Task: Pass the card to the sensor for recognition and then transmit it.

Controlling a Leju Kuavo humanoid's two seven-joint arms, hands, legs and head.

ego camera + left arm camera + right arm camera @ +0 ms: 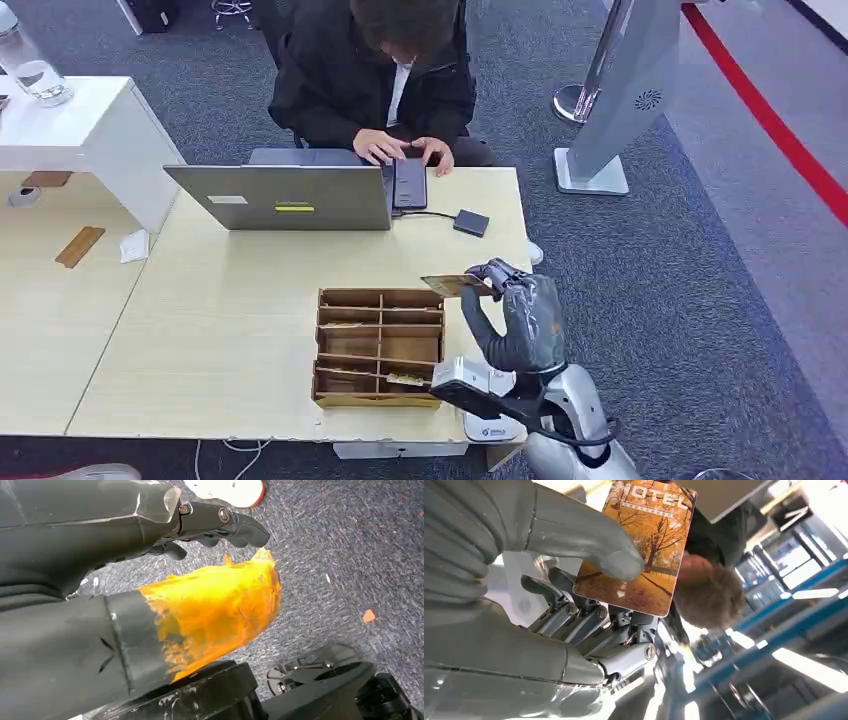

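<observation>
My right hand (520,312) is raised over the table's right side and pinches a hotel card (455,285) with an orange autumn-tree picture. The card is held roughly flat just above the far right corner of the wooden organizer (378,345). In the right wrist view the grey thumb (574,535) presses on the card (639,550) and the darker fingers (589,620) lie behind it. A small dark square box (471,222) lies on the table beyond the card, wired to the laptop. My left hand (200,570) hangs over grey carpet holding nothing, its thumb wrapped in orange tape.
A person (385,70) sits at the far side with both hands by a dark device (409,183) next to the silver laptop (290,195). A white side table (90,130) with a bottle stands at left. A grey metal stand (620,100) is on the floor at right.
</observation>
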